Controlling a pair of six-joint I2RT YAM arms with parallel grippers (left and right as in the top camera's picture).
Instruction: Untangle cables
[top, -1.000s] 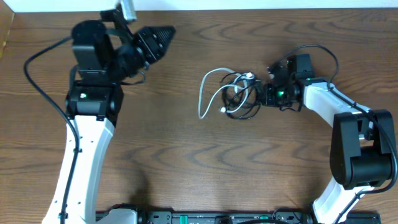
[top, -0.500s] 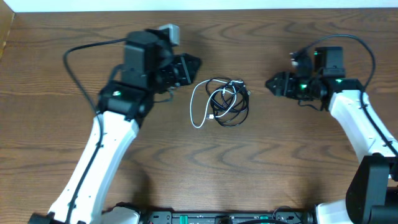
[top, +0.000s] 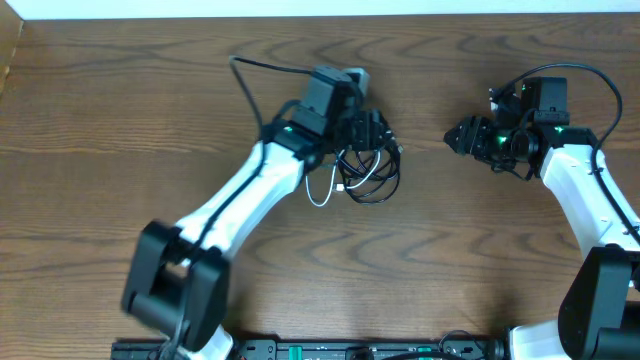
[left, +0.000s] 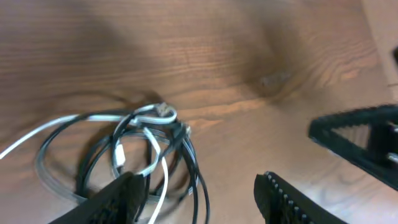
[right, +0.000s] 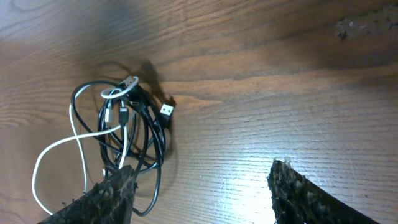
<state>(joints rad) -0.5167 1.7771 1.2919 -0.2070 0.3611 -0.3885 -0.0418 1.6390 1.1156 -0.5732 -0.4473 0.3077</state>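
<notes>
The cables (top: 366, 172) lie in one tangled bundle at the table's middle, a white cord (top: 319, 190) looping out to the left and a black cord (top: 388, 186) coiled on the right. My left gripper (top: 372, 131) hovers at the bundle's far edge, open. In the left wrist view its fingers (left: 122, 200) are well above strands of the black cord (left: 194, 163) and white cord (left: 163, 179) without pinching them. My right gripper (top: 456, 135) stands open a short way right of the bundle. In the right wrist view the cables (right: 119, 137) and a plug end (right: 166, 111) lie ahead of my right gripper (right: 202, 186).
Brown wooden table (top: 300, 270) all round. The left arm (top: 230, 205) stretches diagonally from the near left to the middle. The right arm's thick black wire (top: 580, 75) arches above it at the far right. A pale wall edge (top: 320, 8) runs along the back.
The left arm swung from the far left over to the bundle and opened. The right gripper let go of the cables, opened and drew back right. The bundle shifted a little left.
</notes>
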